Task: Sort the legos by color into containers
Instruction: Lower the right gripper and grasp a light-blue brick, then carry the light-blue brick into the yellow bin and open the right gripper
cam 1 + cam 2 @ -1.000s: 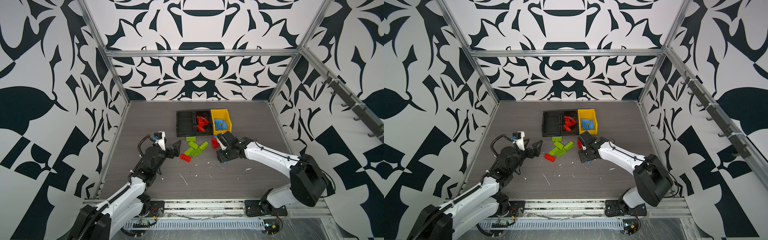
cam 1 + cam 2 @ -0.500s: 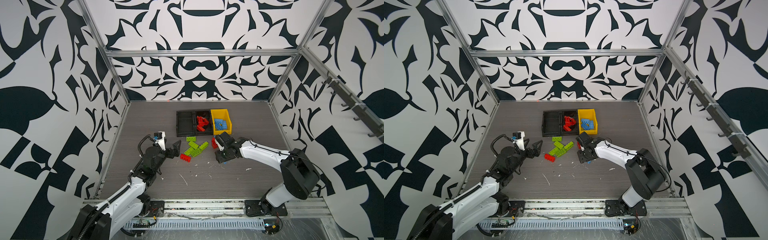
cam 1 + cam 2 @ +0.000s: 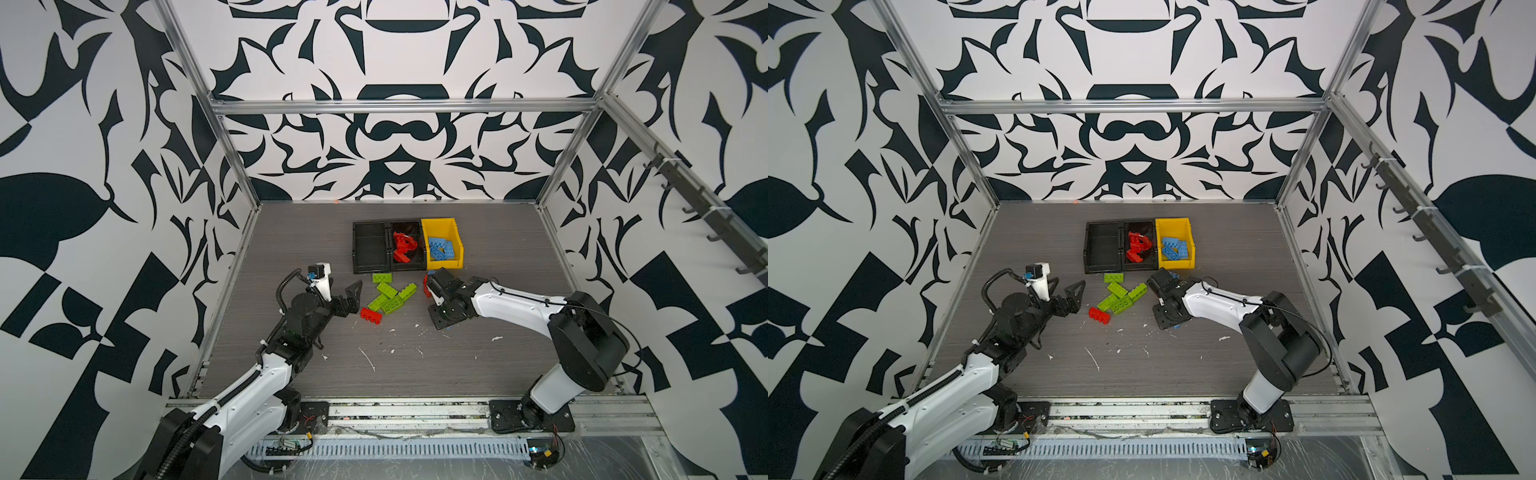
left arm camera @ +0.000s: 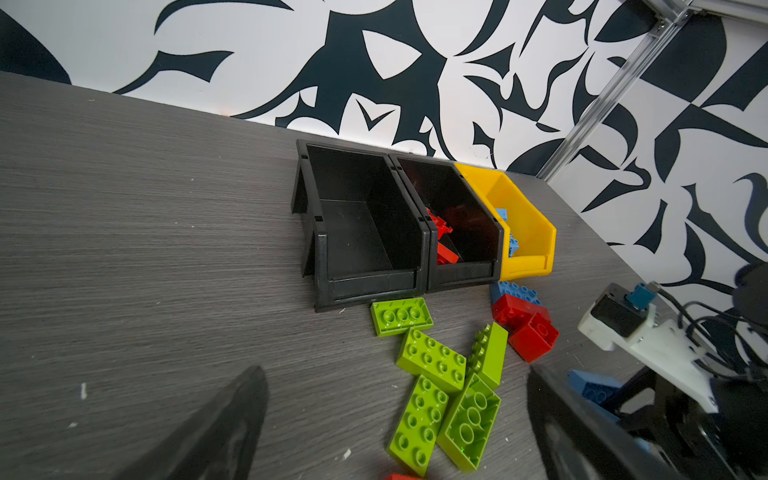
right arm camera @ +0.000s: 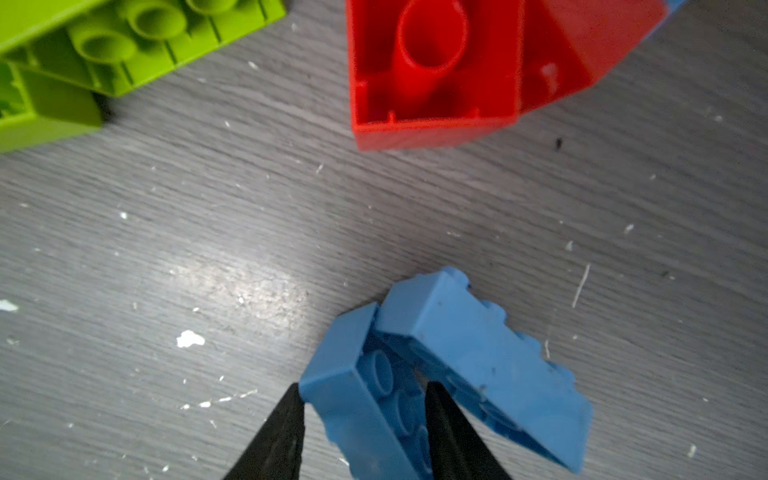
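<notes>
In both top views a grey wood-grain table point(image 3: 498, 357) sits inside a booth of black-and-white patterned walls point(image 3: 104, 124) edged by an aluminium frame point(image 3: 399, 106). White flecks dot the near half of the board.

Three bins stand side by side at upper centre, their long axes running up the frame. The left black bin point(image 3: 369, 249) is bare, the middle black bin point(image 3: 409, 227) holds red legos point(image 3: 402, 247), and the yellow bin point(image 3: 457, 241) holds blue legos point(image 3: 439, 249).

Just below the bins, five green legos point(image 3: 388, 296) lie in a loose cluster. The top one lies across the frame and the rest are slanted. A red brick point(image 3: 370, 315) lies at the cluster's lower left. The left gripper point(image 3: 351, 298) hovers left of the cluster, fingers spread wide and holding nothing. The right arm point(image 3: 515, 301) points its head down at the table, right of the cluster.

In the left wrist view the bins' low fronts face the camera (the yellow one at the far right). One green brick stands on its edge and another lies underside up. A red piece point(image 4: 525, 328) touches a stray blue brick point(image 4: 515, 289) in front of the yellow bin.

In the right wrist view the right gripper point(image 5: 361, 388) has its fingers narrow. One is outside a long wall of the tipped blue brick point(image 5: 478, 361) and the other is over its hollow underside. Whether they clamp it cannot be told. The brick's long axis runs from the centre toward the lower right.
</notes>
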`<action>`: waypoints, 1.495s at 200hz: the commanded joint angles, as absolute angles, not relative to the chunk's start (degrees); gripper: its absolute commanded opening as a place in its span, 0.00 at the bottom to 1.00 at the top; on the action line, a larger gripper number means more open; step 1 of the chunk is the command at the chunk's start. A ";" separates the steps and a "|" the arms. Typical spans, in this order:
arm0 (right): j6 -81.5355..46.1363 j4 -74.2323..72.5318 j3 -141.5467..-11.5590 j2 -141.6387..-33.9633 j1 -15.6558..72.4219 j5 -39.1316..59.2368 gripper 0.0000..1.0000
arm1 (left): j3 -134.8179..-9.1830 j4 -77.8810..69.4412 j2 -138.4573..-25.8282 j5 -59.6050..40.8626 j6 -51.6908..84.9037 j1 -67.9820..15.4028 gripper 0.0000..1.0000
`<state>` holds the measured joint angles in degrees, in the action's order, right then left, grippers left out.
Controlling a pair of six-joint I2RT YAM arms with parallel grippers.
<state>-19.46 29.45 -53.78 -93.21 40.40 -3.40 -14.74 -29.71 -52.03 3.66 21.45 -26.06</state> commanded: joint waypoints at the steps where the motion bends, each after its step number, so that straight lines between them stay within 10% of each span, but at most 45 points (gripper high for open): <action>1: -19.21 29.19 -54.32 -93.20 40.80 -5.45 0.48 | -14.45 -30.67 -51.67 4.11 21.78 -26.28 1.00; 98: -19.43 25.59 -52.74 -90.77 42.03 -2.42 0.25 | -14.49 -30.41 -51.50 4.13 21.71 -26.26 1.00; 299: -8.26 23.24 -76.28 -93.04 23.24 12.40 0.26 | -15.03 -29.72 -51.50 2.83 20.65 -26.28 1.00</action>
<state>-11.40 24.10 -71.00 -91.02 26.52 9.34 -14.74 -29.54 -51.59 3.16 20.97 -26.06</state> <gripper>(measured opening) 0.266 0.996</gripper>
